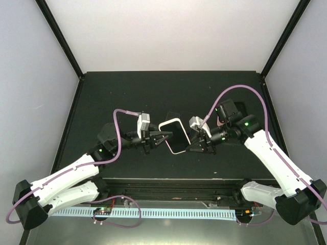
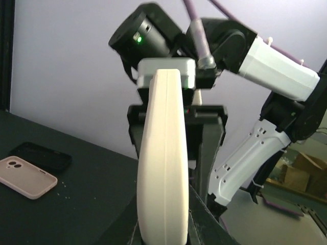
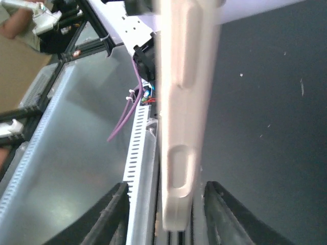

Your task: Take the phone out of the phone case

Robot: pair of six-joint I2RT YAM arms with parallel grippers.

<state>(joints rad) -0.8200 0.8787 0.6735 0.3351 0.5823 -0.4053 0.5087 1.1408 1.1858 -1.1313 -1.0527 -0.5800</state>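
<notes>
A phone in a cream case (image 1: pixel 174 136) is held in the air between the two arms over the middle of the table, dark screen up. My left gripper (image 1: pixel 163 138) is shut on the case's left edge. In the left wrist view the case (image 2: pixel 163 153) stands edge-on with both fingers pressed on its sides at my left gripper (image 2: pixel 164 236). My right gripper (image 1: pixel 194 145) is open around the case's right edge. In the right wrist view the case's side with its button bumps (image 3: pixel 180 102) sits between the spread fingers (image 3: pixel 110 214) of my right gripper (image 3: pixel 166 217), not touching them.
A pink phone case (image 2: pixel 28 176) and a black phone or case (image 2: pixel 44 155) lie flat on the black table (image 1: pixel 127 97) beyond the held phone. A white slotted rail (image 1: pixel 153 212) runs along the near edge by the arm bases.
</notes>
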